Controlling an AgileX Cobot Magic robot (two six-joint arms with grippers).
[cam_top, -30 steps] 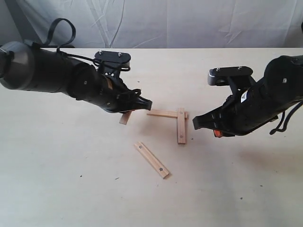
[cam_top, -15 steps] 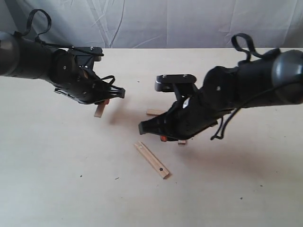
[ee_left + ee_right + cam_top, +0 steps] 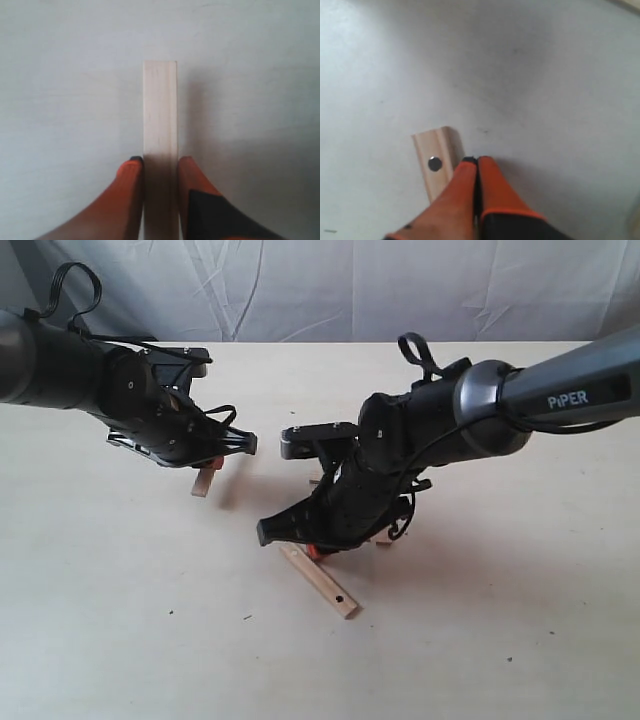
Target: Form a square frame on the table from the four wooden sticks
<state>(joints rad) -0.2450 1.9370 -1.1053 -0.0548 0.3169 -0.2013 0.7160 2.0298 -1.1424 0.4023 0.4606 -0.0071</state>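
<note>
Exterior and two wrist views. The left hand [image 3: 215, 462] hangs over the bench [image 3: 120, 620] toward its far-left corner, pinching one wooden stick [image 3: 205, 481] that slants down from it. Whether the lower end touches the bench cannot be told. In the left wrist view, the hand [image 3: 160, 167] has both orange fingers [image 3: 131, 190] pressed against the long edges of this stick [image 3: 160, 110], which juts out beyond them.

The right hand [image 3: 313, 551] is low near the middle of the bench, just beside the far end of a second stick [image 3: 322, 583]. This second stick lies flat and runs diagonally toward the near edge. In the right wrist view, the hand's [image 3: 477, 165] fingers [image 3: 492, 190] are pressed together with nothing between them, alongside the second stick [image 3: 440, 147] and near its dark hole [image 3: 435, 163].

A third stick's end [image 3: 383, 539] shows under the right arm, and the rest of it is hidden. A pale cloth [image 3: 400, 290] hangs behind the far edge.
</note>
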